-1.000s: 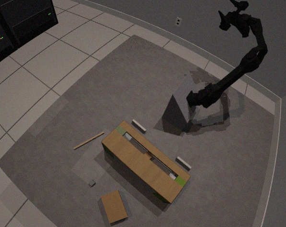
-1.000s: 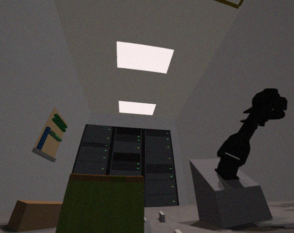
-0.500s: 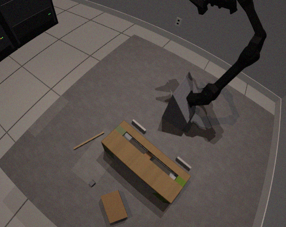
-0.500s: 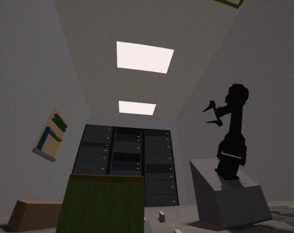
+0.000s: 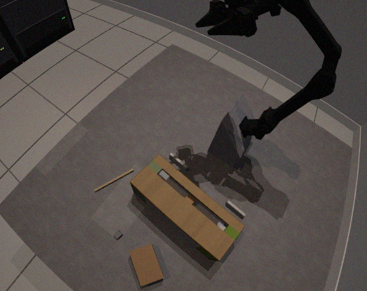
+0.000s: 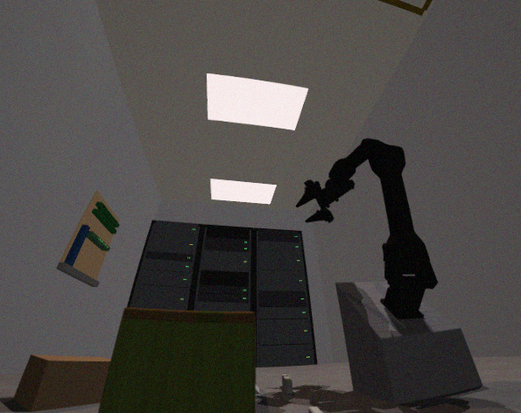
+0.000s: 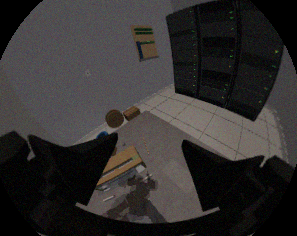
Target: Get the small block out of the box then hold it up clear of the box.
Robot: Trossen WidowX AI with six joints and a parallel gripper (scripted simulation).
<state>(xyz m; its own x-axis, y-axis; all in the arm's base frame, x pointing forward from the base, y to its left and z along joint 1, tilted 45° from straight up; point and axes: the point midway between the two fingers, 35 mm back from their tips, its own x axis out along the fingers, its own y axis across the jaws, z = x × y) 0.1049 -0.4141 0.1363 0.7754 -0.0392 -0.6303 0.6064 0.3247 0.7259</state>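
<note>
The box (image 5: pixel 174 200) (image 6: pixel 180 364) (image 7: pixel 130 156) stands upright on the table, with a wooden top, a long slot in it and green end parts. Through the slot an orange-brown piece (image 5: pixel 189 199) shows near the middle, and pale pieces show near both ends; I cannot tell for sure which is the small block. The clear front is hard to make out. My gripper (image 5: pixel 202 28) (image 6: pixel 301 213) (image 7: pixel 150 140) is open and empty. It hangs high in the air, well above and away from the box, on the robot base's side.
A thin wooden stick (image 5: pixel 114 180) and a small grey cube (image 5: pixel 118 235) lie beside the box. A brown wooden block (image 5: pixel 146 265) (image 6: pixel 69 381) lies near them. Two pale bars (image 5: pixel 178 161) (image 5: pixel 235 209) lie between the box and the grey arm pedestal (image 5: pixel 222 140) (image 6: pixel 425 364).
</note>
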